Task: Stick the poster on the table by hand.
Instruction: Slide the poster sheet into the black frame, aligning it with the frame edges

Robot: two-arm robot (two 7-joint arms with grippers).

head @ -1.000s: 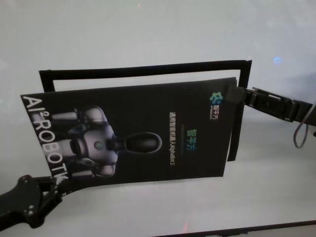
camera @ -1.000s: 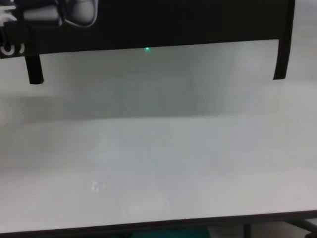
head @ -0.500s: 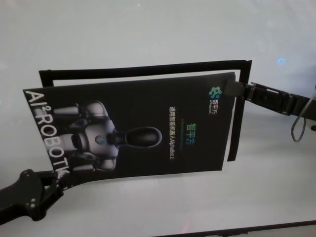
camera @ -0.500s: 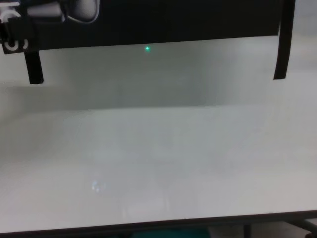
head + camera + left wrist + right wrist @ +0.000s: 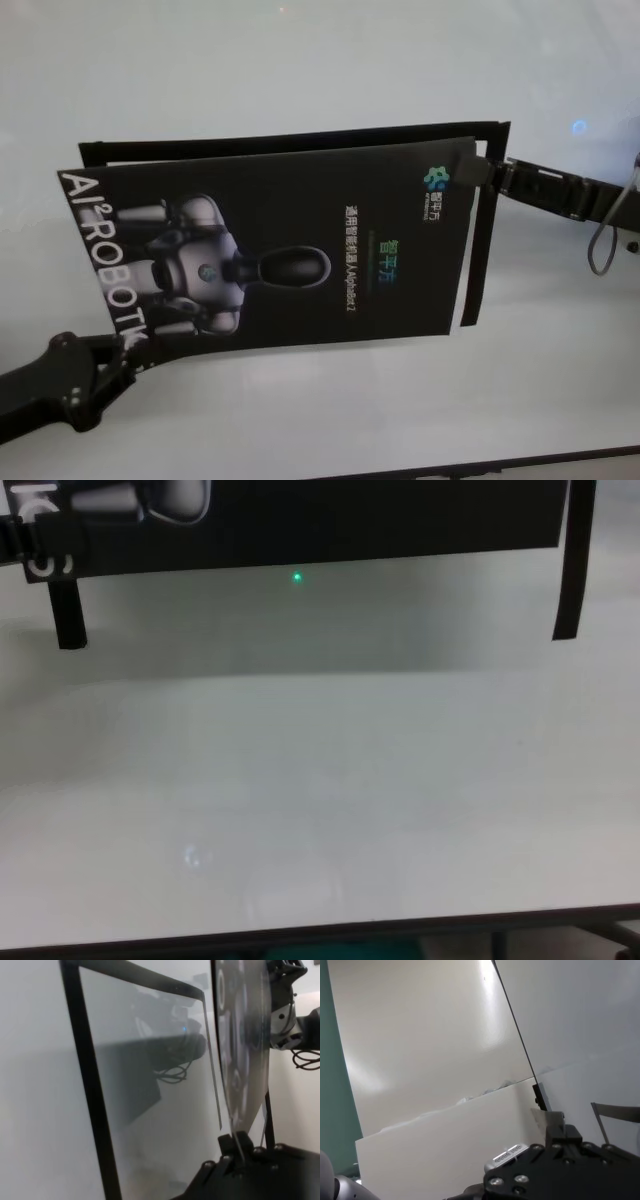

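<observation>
One poster point(image 5: 270, 250), thin, light, glossy and likely floppy, is hanging above the table point(image 5: 300, 60) over one black strip frame point(image 5: 485, 220). Two grippers are clamping opposite corners: left gripper point(image 5: 125, 350) near, right gripper point(image 5: 480, 170) far. Edges are suiting the grip best.

Poster point(image 5: 290, 250) hangs above the tabletop point(image 5: 300, 60), over the strip frame point(image 5: 290, 137); left gripper point(image 5: 118, 352) at its near-left corner, right gripper point(image 5: 478, 170) at its far-right.
</observation>
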